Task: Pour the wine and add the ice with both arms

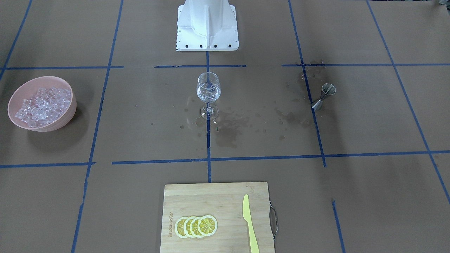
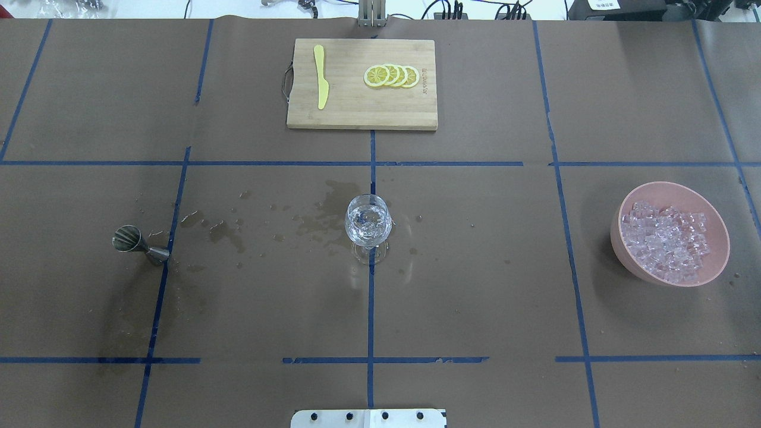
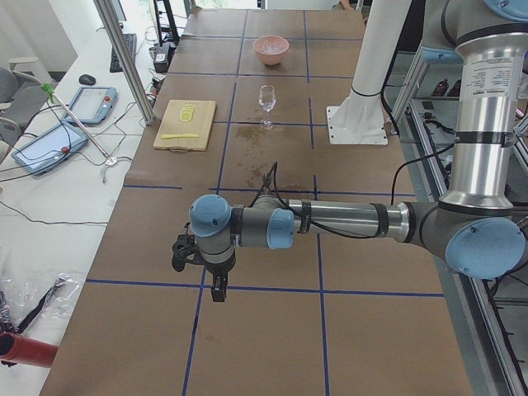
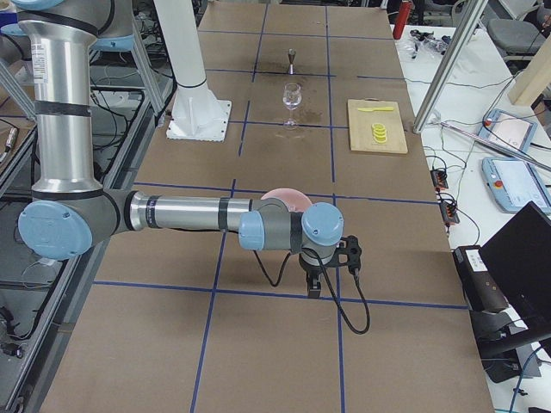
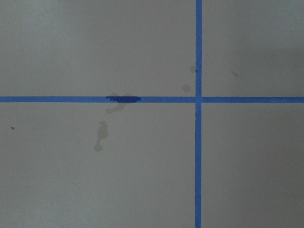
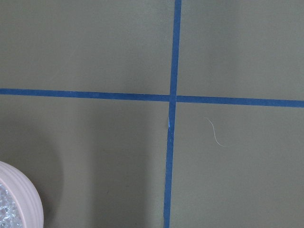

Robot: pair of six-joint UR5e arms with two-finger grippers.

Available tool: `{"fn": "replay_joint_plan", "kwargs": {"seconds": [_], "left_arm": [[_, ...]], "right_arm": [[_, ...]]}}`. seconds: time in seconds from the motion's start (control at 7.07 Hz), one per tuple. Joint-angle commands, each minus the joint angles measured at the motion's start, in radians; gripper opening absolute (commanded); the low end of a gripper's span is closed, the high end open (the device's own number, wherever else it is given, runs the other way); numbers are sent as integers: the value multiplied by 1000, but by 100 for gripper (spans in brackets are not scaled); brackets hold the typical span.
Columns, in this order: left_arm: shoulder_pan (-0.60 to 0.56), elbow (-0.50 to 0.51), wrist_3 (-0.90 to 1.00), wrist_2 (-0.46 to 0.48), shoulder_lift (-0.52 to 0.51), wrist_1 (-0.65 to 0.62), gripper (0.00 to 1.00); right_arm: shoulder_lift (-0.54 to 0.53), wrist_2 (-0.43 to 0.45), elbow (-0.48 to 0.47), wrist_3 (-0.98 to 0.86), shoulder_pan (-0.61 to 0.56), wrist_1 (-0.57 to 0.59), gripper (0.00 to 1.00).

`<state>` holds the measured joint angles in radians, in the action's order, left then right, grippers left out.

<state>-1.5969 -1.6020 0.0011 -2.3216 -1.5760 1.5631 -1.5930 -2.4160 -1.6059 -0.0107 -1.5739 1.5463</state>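
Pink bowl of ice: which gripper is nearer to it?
Right. The right gripper hangs just beside the pink bowl; the left gripper is at the opposite end of the table.

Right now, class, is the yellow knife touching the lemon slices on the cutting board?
Apart. The overhead view shows a plain strip of bare wood of the cutting board between the yellow knife and the lemon slices.

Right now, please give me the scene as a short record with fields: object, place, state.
wine glass: upright, centre of paper, ice cubes inside
pink bowl: robot's right side, heaped with ice
jigger: upright, robot's left side
wet stains: on paper between jigger and glass
cutting board: far edge, lemon slices, yellow knife
left gripper: over bare paper, jaws unclear
right gripper: above paper, near bowl, jaws unclear
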Motion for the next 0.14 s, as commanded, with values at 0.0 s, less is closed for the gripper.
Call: {"fn": "replay_joint_plan", "kwargs": {"seconds": [0.0], "left_arm": [[0, -1, 0, 1, 1, 0, 100]], "right_arm": [[1, 0, 1, 0, 0, 0, 100]]}}
